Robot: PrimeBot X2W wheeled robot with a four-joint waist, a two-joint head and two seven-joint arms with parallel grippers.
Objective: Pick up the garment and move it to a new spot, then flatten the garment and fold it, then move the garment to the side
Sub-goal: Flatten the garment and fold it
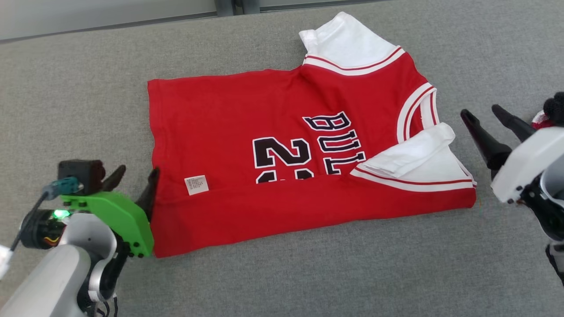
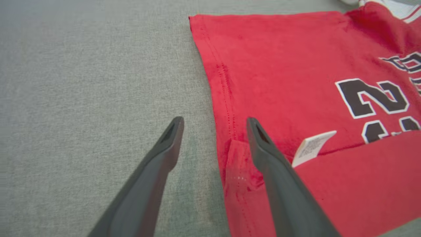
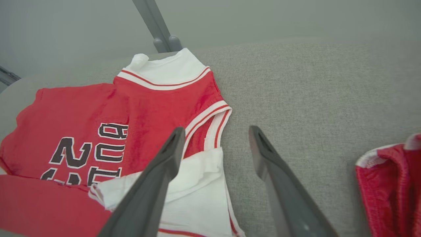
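Head view: the red Bulls jersey point(image 1: 282, 132) lies flat across the middle of the frame on the grey fabric surface point(image 1: 88, 88), hem to the left, collar and white sleeves to the right.
Fold: the near long edge is turned up over the body as a red strip point(image 1: 308, 211), covering the foot of the black number; the care label point(image 1: 196, 185) sits just above it.
Left gripper point(image 1: 137, 171): at the lower left, jaws apart and holding nothing, straddling the hem edge where the strip ends.
Right gripper point(image 1: 480, 111): at the right, jaws apart and empty, just beside the near sleeve point(image 1: 414, 154).
Why so placed: one gripper at each end of the strip suits a two-handed lengthwise fold, which looks only partly done.
Containers: none to tell of; the jersey rests straight on the surface.
Right wrist view: a second red garment point(image 3: 391, 184) lies at the right edge, well apart.
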